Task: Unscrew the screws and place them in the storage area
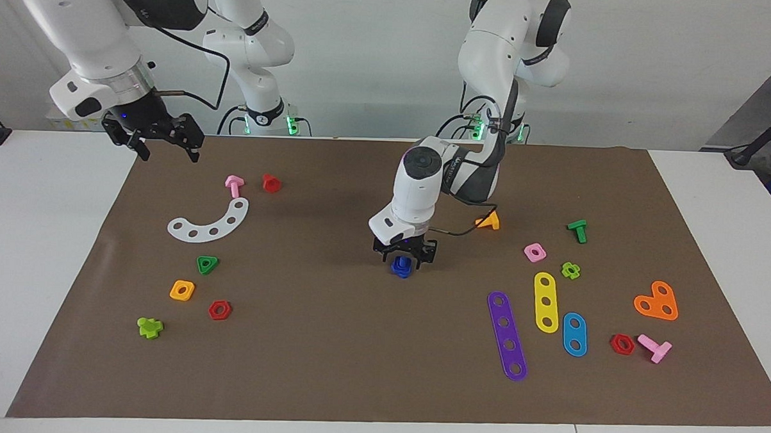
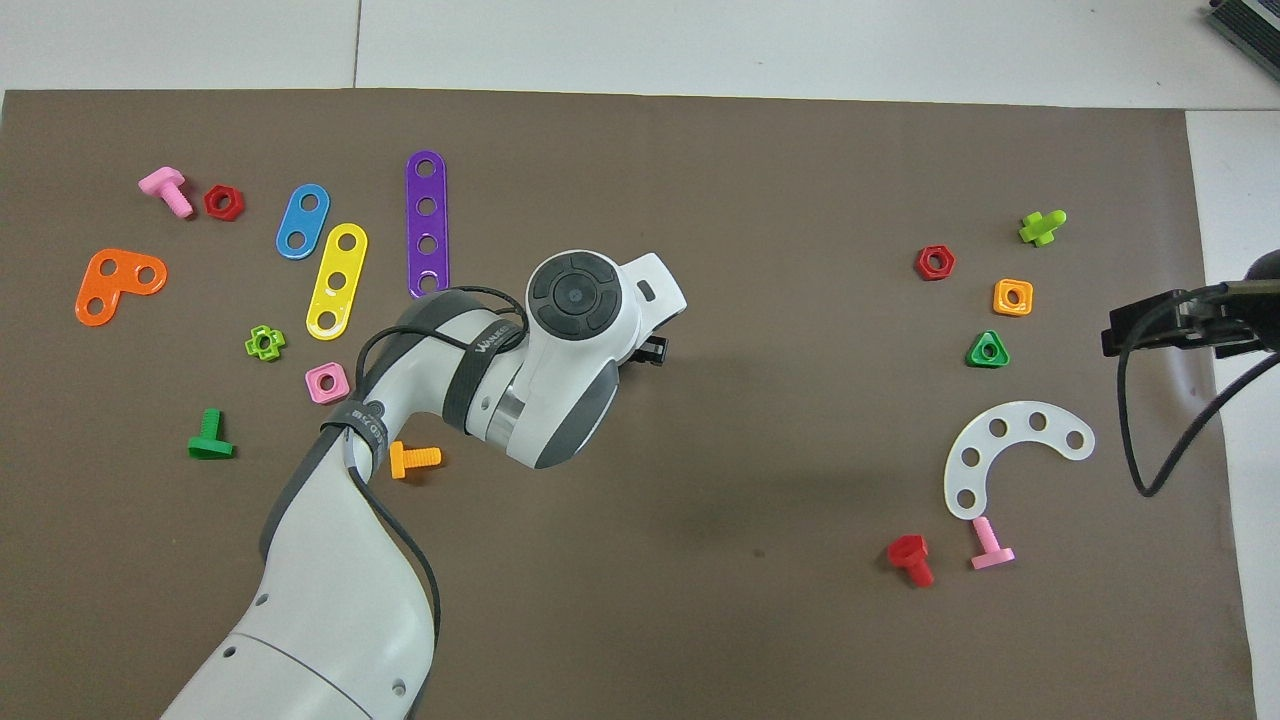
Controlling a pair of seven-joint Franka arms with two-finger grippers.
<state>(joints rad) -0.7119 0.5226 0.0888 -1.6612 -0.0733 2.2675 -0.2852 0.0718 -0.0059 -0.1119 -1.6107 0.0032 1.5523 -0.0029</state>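
A dark-blue screw (image 1: 402, 266) stands at the middle of the brown mat. My left gripper (image 1: 404, 255) is lowered right over it, fingers still apart on either side of the screw's top. In the overhead view the left wrist hides the screw, and only a black bit of the left gripper (image 2: 652, 348) shows. The storage area (image 1: 249, 256) is the mat around the white curved strip (image 1: 211, 222) and the green triangular nut (image 1: 207, 264), toward the right arm's end. My right gripper (image 1: 167, 146) waits open in the air over the mat's corner there.
Near the white strip lie a pink screw (image 1: 234, 185), a red screw (image 1: 271, 183), an orange nut (image 1: 182, 290), a red nut (image 1: 219, 310) and a lime piece (image 1: 150, 327). Purple (image 1: 507, 336), yellow (image 1: 545, 301) and blue (image 1: 574, 334) strips lie toward the left arm's end.
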